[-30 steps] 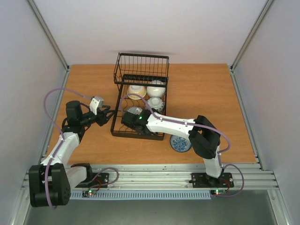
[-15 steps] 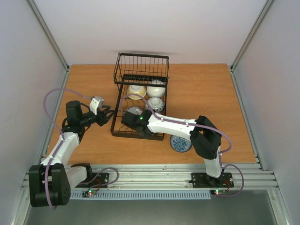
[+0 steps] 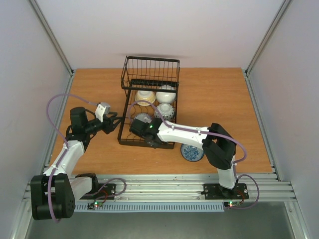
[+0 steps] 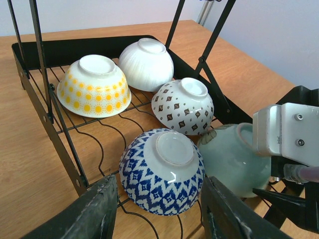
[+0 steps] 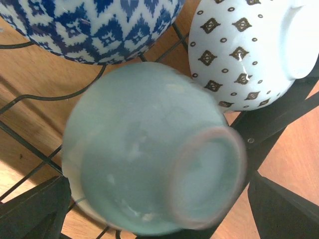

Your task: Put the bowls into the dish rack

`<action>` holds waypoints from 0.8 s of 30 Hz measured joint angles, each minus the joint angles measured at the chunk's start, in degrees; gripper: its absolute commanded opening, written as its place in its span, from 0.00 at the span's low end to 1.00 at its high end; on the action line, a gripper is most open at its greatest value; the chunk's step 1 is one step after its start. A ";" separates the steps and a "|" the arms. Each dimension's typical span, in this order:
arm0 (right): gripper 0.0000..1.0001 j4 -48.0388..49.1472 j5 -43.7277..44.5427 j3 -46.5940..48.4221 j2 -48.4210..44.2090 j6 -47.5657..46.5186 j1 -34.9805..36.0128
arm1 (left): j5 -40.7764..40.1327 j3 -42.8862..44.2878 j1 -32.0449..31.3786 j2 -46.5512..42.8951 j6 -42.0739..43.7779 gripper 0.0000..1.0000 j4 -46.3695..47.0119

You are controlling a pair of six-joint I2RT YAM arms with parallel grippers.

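**Status of load.** Five bowls are inside the dish rack (image 4: pixel 65 50). Four stand foot up on the slot wires:
- a yellow-dotted bowl (image 4: pixel 94 84)
- a plain white bowl (image 4: pixel 147 62)
- a brown-diamond bowl (image 4: pixel 183 104)
- a blue zigzag bowl (image 4: pixel 162 172)

The fifth, the pale green bowl (image 5: pixel 144 149), lies tilted at the near end. It is just beside the zigzag and diamond bowls, and its foot ring is turned toward the right wrist camera. The sixth, a blue-patterned bowl (image 3: pixel 192 152), is not yet loaded. It sits on the table (image 3: pixel 219 99) just off the rack's near right corner, partly under the right forearm.

**Governing relation.** The unloaded bowl lies back from the right gripper (image 5: pixel 158 184), toward the right arm's own base and outside the rack wall. It is clearly closer to the right arm; the left arm has the whole rack between it and the bowl. The bowl is round, so it has no long axis to line up with. I judge the rim to be the only part to take hold of.

**Right gripper.** The fingers are spread to their full width on either side of the green bowl. A clear gap shows on the foot side. On the rim side the finger comes close, and contact cannot be confirmed. I assess the bowl as released, with its weight on the wires.

**Left gripper.** The left gripper (image 4: pixel 159 214) is roughly half spread and holds nothing. It is outside the rack's left wall, facing the zigzag bowl and touching no bowl.

**Risk noted.** The green bowl is leaning, so it could shift against its neighbours as the right gripper pulls clear.
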 measured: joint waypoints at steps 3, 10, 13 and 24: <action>0.99 0.79 -0.87 -0.20 -0.31 0.00 -0.02 | 0.00 0.00 0.00 0.00 0.00 0.48 0.00; 0.99 3.32 -3.17 -2.19 -2.47 0.09 0.00 | 0.00 0.00 0.00 0.00 0.00 0.48 0.00; 0.99 4.28 -3.67 -3.80 -5.18 0.39 0.07 | 0.02 0.00 0.00 0.00 0.00 0.48 0.00; 0.93 7.54 -5.60 -12.44 -23.78 9.53 -3.39 | 0.13 0.00 0.00 0.00 0.00 0.48 -0.02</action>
